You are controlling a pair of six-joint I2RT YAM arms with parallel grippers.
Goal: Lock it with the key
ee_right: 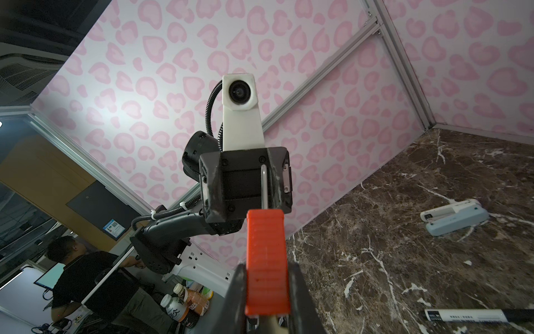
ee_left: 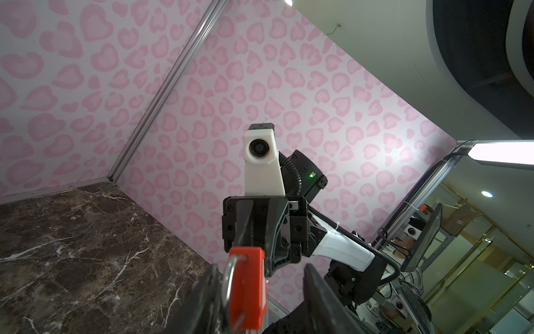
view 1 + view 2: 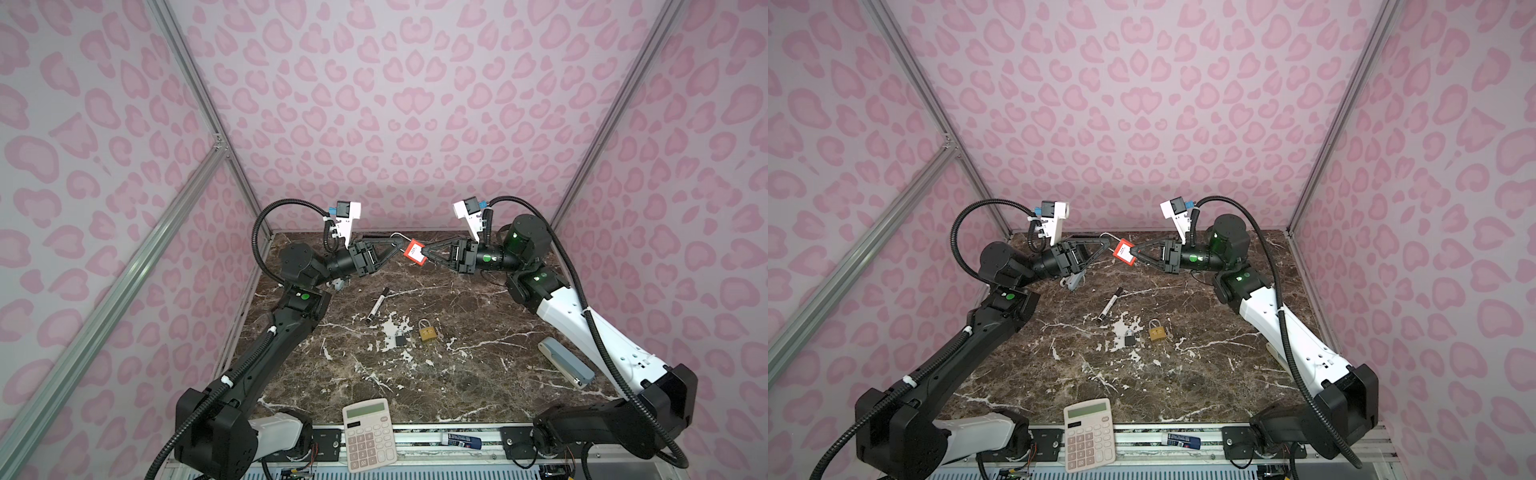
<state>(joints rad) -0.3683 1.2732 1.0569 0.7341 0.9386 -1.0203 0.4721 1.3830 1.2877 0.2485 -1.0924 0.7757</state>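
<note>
Two tools at red padlock (image 3: 416, 252): right tool (image 3: 425, 251) clenched on body, hiding base; left tool (image 3: 397, 243) released, jaws apart around shackle (image 2: 227, 280).

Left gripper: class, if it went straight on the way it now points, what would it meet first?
The red padlock that the right gripper holds; its shackle lies right at the left gripper's open tips.

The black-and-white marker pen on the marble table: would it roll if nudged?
Likely: the black-and-white marker pen is a round barrel lying flat on the smooth marble table. It looks slim, so probably light and stiff.
</note>
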